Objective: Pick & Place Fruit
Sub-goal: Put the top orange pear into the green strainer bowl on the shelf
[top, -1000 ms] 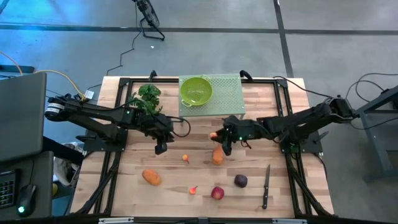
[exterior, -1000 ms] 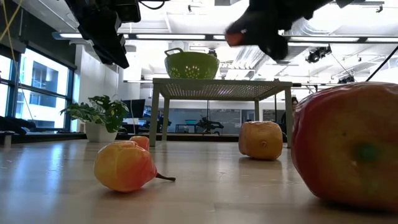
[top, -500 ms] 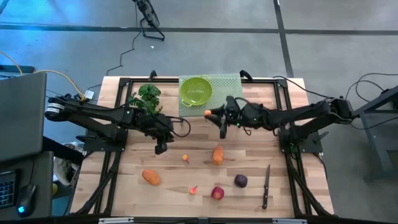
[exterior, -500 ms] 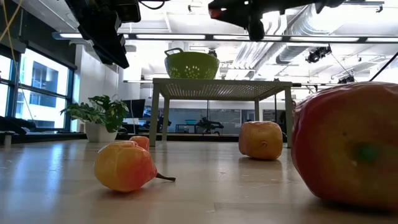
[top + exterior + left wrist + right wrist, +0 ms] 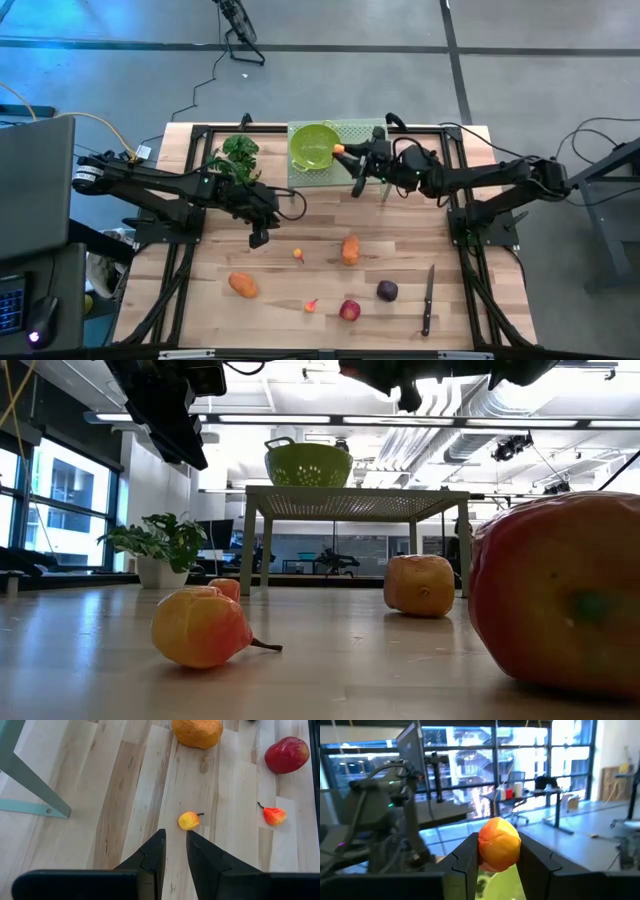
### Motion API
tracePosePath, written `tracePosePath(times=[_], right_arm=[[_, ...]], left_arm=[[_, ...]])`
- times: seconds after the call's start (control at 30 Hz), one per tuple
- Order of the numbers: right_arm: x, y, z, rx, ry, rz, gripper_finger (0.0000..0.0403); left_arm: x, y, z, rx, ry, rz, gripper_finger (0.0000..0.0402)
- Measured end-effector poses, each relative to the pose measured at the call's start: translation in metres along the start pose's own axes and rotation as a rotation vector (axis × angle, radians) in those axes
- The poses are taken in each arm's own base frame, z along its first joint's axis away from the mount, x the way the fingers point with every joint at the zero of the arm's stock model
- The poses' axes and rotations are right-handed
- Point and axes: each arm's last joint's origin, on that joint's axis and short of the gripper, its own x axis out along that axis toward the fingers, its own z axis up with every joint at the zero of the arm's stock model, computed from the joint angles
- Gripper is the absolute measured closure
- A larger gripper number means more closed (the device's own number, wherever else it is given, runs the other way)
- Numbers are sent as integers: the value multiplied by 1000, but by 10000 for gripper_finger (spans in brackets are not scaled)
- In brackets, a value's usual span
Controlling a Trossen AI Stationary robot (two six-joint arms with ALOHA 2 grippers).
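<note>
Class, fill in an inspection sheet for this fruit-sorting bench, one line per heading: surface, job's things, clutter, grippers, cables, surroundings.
Surface: wooden table, a green perforated stand at the back.
Job's things: small orange fruit in the right gripper beside the green colander; large orange fruit, red apple, purple plum on the table.
Clutter: knife, leafy plant.
Grippers: right shut on the fruit; left gripper empty, nearly shut, above the table.
Cables: black cable on the floor.
Surroundings: monitor at the left.

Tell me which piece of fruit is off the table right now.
The small orange fruit clamped in the right gripper, held by the green colander. All other fruit lies on the wooden table.
</note>
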Motion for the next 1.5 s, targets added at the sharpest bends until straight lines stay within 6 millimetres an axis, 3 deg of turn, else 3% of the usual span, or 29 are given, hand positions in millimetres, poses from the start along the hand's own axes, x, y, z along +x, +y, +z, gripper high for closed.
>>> tracePosePath(times=[0.37,0.6,1.03,1.5], right_arm=[[3,-23,3,-80,-21,-105,300],[11,-37,-1,-59,115,-169,302],[44,-36,-10,-66,296,-186,302],[45,-39,-26,-78,441,-176,302]], left_arm=[[0,0,0,0,0,0,327],[0,0,0,0,-3,8,327],[0,1,0,0,-9,25,327],[0,1,0,0,-7,25,327]])
